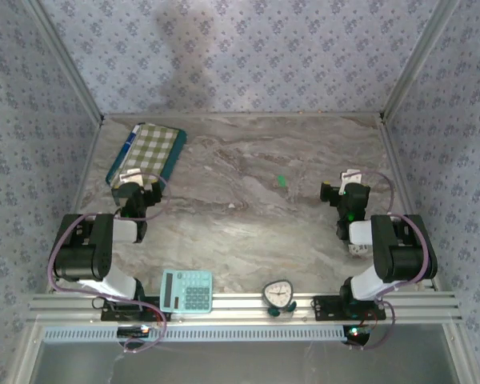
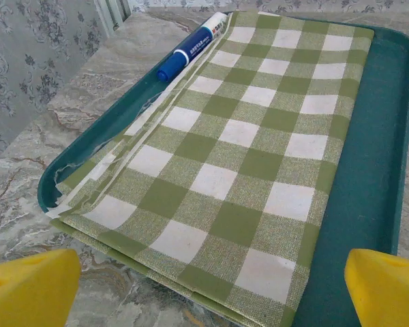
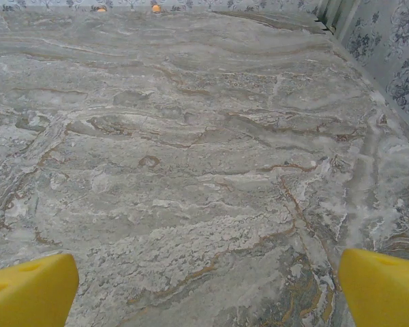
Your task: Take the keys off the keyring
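Note:
The keys point(image 1: 281, 181) are a tiny bright-green piece lying on the marble table, right of centre; the keyring is too small to make out. My left gripper point(image 1: 130, 182) hangs at the near end of the teal tray, far left of the keys. Its yellow fingertips point(image 2: 31, 286) stand wide apart, open and empty above the cloth's near edge point(image 2: 211, 293). My right gripper point(image 1: 346, 184) sits to the right of the keys. It is also open point(image 3: 208, 293), its yellow fingertips point(image 3: 385, 286) wide apart with bare marble between them.
A teal tray point(image 2: 388, 136) at the back left holds a folded green-checked cloth point(image 2: 252, 143) and a blue marker point(image 2: 187, 48). A teal calculator point(image 1: 186, 290) and a small round dial point(image 1: 278, 294) rest at the near edge. Patterned walls enclose the table on three sides.

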